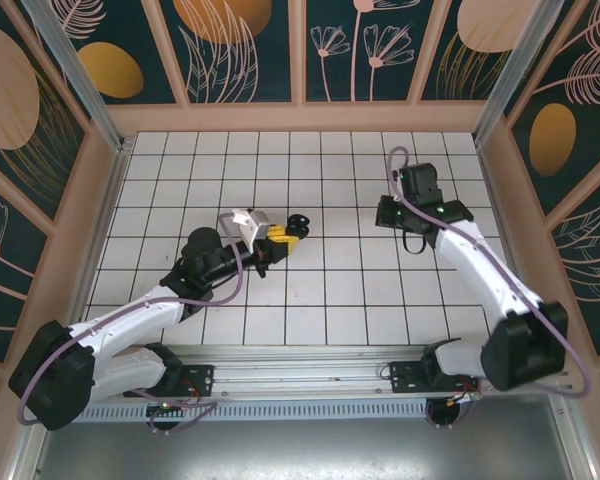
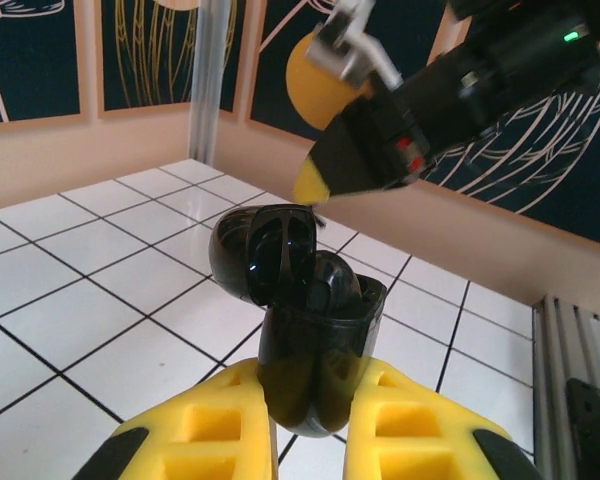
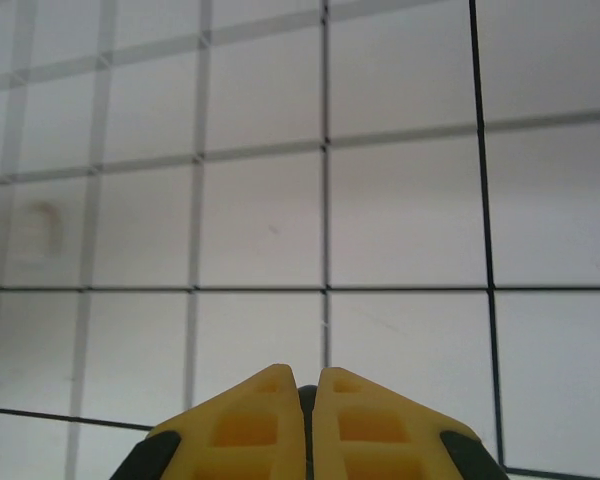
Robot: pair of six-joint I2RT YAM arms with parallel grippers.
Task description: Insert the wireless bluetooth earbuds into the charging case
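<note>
The charging case (image 2: 315, 345) is black and glossy here, with its lid (image 2: 263, 250) flipped open. It stands upright between the yellow fingers of my left gripper (image 2: 315, 420), which is shut on its lower half. In the top view the case (image 1: 298, 224) sits just beyond that gripper (image 1: 280, 237), left of the floor's centre. A dark rounded earbud (image 2: 332, 288) rests in the case's opening. My right gripper (image 3: 308, 372) is shut above the white tiles, pinching a small dark piece that looks like the other earbud (image 3: 307, 395). From above, the right gripper (image 1: 398, 215) hangs well to the right of the case.
The white tiled floor (image 1: 320, 290) has black grid lines and is walled by tan boards with dark patterned panels. A faint scuff mark (image 3: 45, 228) shows on one tile. A metal rail (image 1: 310, 375) runs along the near edge by the arm bases.
</note>
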